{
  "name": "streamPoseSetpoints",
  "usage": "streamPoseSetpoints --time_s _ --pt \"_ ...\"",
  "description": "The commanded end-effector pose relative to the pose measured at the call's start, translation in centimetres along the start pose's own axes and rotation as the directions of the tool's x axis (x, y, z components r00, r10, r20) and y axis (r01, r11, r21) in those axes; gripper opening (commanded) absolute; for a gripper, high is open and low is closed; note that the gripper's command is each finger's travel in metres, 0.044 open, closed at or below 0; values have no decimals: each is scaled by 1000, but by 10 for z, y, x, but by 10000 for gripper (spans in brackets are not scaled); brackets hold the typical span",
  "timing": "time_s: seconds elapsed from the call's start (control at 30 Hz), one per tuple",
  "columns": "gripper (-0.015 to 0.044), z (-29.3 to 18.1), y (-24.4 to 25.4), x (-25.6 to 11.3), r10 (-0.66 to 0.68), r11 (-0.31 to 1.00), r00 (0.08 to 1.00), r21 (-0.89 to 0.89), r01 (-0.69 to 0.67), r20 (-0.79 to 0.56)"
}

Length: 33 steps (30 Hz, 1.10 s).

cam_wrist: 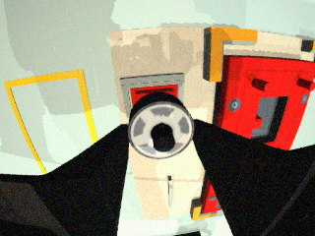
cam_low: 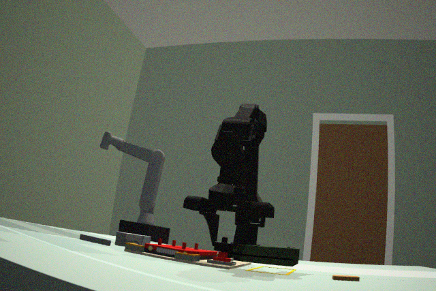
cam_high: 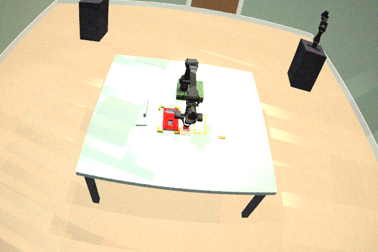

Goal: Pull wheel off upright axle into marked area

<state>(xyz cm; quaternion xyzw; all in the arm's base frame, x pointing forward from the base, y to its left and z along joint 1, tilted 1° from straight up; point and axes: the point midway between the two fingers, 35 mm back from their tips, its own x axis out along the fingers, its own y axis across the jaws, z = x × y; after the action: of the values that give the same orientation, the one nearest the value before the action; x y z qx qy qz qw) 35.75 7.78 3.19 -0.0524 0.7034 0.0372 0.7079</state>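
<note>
The black-tyred wheel (cam_wrist: 170, 115) (cam_low: 223, 247) has a pale grey hub and sits low around the upright black axle (cam_low: 224, 239) (cam_wrist: 162, 139). The axle stands on a red block (cam_high: 185, 128) (cam_low: 221, 256) (cam_wrist: 156, 90) with a grey base. My gripper (cam_wrist: 159, 128) (cam_low: 225, 244) is open above the wheel, one finger to each side. In the top view the arm hides most of the wheel. The marked area, a yellow outline (cam_high: 200, 133) (cam_low: 271, 272) (cam_wrist: 44, 78), lies on the table beside the axle's board, left of the wheel in the wrist view.
A red plate (cam_high: 166, 123) (cam_low: 176, 247) (cam_wrist: 241, 125) with pegs lies close beside the wheel, between orange corner pieces. The beige board (cam_wrist: 162, 51) carries both. A small orange block (cam_high: 221, 137) (cam_low: 345, 277) lies beyond the outline. Grey bars (cam_high: 140, 124) lie past the red plate.
</note>
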Motion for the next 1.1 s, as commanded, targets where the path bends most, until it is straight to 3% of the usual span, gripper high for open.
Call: streamPoseSetpoints --time_s 0.0,1.07 --pt "0 2 0 -4 1 1000 1000 1 -1 10" --pt "0 2 0 -15 3 1000 1000 1 -3 12"
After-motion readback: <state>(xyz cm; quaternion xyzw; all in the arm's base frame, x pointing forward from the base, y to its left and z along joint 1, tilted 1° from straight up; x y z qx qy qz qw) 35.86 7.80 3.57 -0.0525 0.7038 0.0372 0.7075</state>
